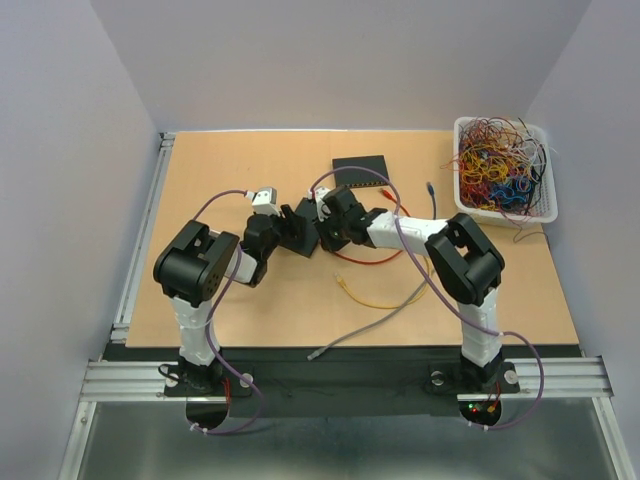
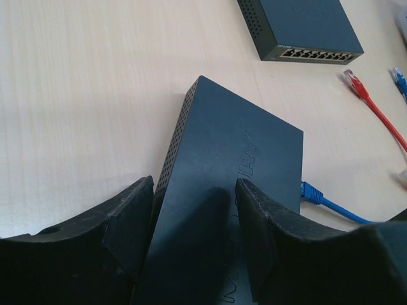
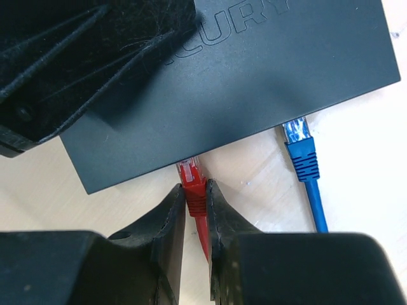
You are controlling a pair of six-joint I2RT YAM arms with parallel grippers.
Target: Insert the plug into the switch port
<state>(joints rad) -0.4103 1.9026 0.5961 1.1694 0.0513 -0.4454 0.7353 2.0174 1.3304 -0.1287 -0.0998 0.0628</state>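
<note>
A dark network switch [image 2: 222, 171] lies on the table between my left gripper's [image 2: 194, 203] fingers, one finger by its vented side and the other on its top. It also shows in the right wrist view [image 3: 254, 76]. My right gripper [image 3: 196, 190] is shut on a red plug [image 3: 194, 178], whose clear tip is at the switch's front edge, under its overhang. A blue plug [image 3: 299, 143] sits in a port further right. In the top view both grippers [image 1: 292, 228] [image 1: 332, 222] meet mid-table and partly hide the switch.
A second switch [image 1: 361, 170] lies further back, with loose red [image 2: 354, 82] and blue [image 2: 399, 76] plugs near it. A white basket of tangled wires [image 1: 500, 170] stands at the back right. Yellow [image 1: 380, 297] and grey [image 1: 370, 325] cables lie near the front.
</note>
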